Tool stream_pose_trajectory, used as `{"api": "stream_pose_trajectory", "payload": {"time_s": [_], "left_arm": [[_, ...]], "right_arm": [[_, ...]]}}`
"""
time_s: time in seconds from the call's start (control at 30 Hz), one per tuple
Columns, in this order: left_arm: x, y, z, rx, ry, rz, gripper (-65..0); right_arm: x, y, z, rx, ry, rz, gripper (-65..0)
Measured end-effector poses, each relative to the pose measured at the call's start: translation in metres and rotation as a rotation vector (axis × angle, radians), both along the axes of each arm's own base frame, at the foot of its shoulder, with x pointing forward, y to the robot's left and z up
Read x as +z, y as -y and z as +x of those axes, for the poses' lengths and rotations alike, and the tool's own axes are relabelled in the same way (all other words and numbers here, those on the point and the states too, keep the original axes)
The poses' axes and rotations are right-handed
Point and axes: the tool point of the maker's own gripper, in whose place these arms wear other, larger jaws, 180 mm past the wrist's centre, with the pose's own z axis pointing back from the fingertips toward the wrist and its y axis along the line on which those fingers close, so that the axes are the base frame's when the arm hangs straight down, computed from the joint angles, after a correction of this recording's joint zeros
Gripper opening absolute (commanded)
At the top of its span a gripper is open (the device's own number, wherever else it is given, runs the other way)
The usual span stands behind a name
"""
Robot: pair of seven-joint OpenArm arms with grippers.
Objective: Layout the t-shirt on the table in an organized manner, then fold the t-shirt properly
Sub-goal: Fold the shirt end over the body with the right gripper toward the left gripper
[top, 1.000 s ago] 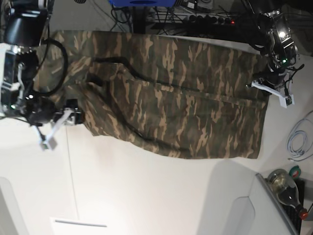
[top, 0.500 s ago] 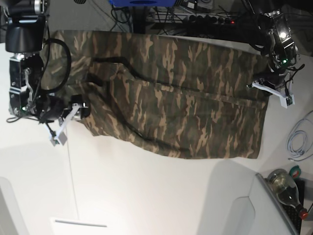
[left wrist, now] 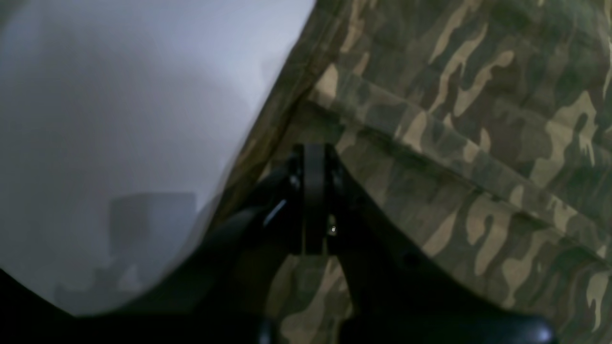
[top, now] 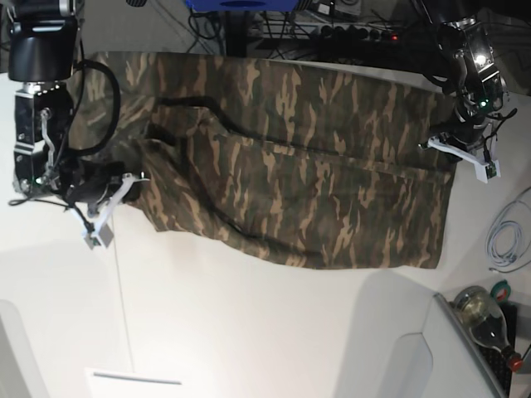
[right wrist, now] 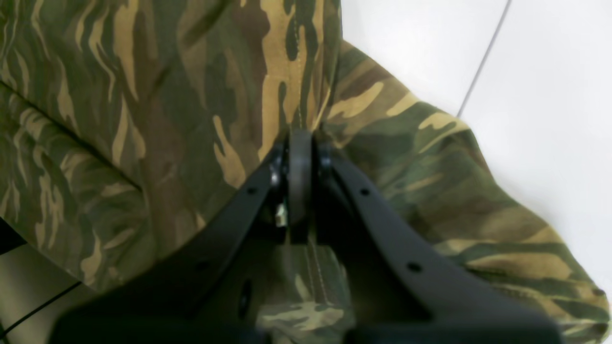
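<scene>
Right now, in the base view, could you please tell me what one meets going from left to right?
Right claw → t-shirt → left claw → white cable, with a bottle low by that right edge.

This looks like a robotics lab. A broad white bench (top: pixel 249 332) fills the base view, with two robot arms mounted at its left and right ends. Along the far edge runs a tangle of dark cables (top: pixel 274 33) and a power strip (top: pixel 357 33) with a red light. A coiled white cable (top: pixel 508 240) lies at right.
</scene>
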Motion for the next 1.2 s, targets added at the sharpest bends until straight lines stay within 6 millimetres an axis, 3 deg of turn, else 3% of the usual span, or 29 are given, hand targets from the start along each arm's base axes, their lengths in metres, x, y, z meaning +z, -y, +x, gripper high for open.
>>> {"api": "stream_pose_trajectory", "payload": {"time_s": [0.23, 0.37, 0.53, 0.63, 0.7, 0.77, 0.87, 1.0, 1.07, 1.2], "left_arm": [[0.001, 0.0, 0.001, -0.001, 0.003, 0.002, -65.0], [0.004, 0.0, 0.002, -0.006, 0.009, 0.004, -65.0], [0.019, 0.001, 0.005, -0.025, 0.041, 0.034, -65.0], [0.015, 0.003, 0.001, -0.029, -0.008, 0.017, -65.0], [0.011, 0.005, -0.002, -0.032, -0.041, 0.002, -65.0], [0.013, 0.004, 0.0, -0.03, -0.04, 0.003, -65.0], [0.017, 0.003, 0.006, -0.032, -0.022, 0.008, -65.0], [0.017, 0.004, 0.006, -0.032, -0.024, 0.006, -65.0], [0.017, 0.001, 0.005, -0.027, -0.026, 0.008, -65.0], [0.018, 0.002, 0.007, -0.028, -0.022, 0.007, -65.0]], "right_arm": [[0.049, 0.025, 0.049, -0.036, 0.152, -0.034, -64.8], [0.074, 0.03, 0.064, -0.018, 0.194, -0.066, -64.8], [0.14, 0.01, 0.077, 0.049, 0.401, -0.097, -64.8], [0.167, -0.018, 0.069, 0.124, 0.497, -0.092, -64.8], [0.163, -0.035, 0.058, 0.158, 0.49, -0.066, -64.8], [0.141, -0.045, 0.04, 0.174, 0.435, -0.05, -64.8], [0.096, -0.068, -0.008, 0.233, 0.312, -0.014, -64.8], [0.068, -0.103, -0.067, 0.268, 0.249, 0.097, -64.8], [0.053, -0.113, -0.094, 0.295, 0.195, 0.114, -64.8], [0.02, -0.117, -0.117, 0.281, 0.082, 0.138, -64.8]]}}
